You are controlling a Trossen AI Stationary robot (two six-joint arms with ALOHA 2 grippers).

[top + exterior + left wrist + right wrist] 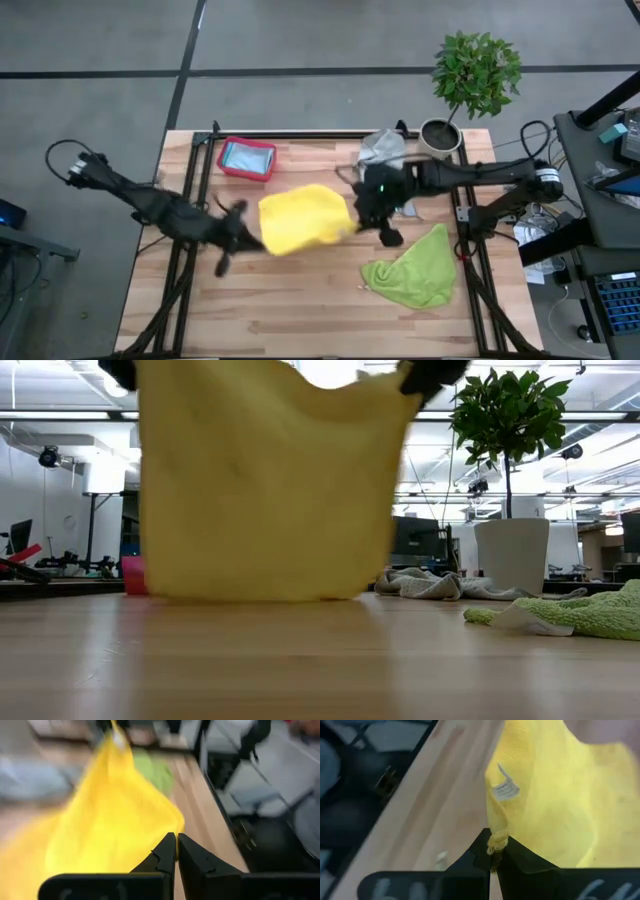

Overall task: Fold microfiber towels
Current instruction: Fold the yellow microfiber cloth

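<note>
Wooden tabletop (pixel 300 300) carries a pink-red bin (pixel 247 158) at the back, with the grey towel (pixel 383 148) beside it toward the potted plant (pixel 470 80). In front of the bin the yellow towel (pixel 303 218) hangs lifted between 2 arms, its top edge running across from the left gripper (pixel 252 240) to the right gripper (pixel 360 225). Both are clamped shut on corners, equally near. Its lower hem seems to touch the wood. The lime green towel (pixel 415 270) lies crumpled farther forward, plant side.
</note>
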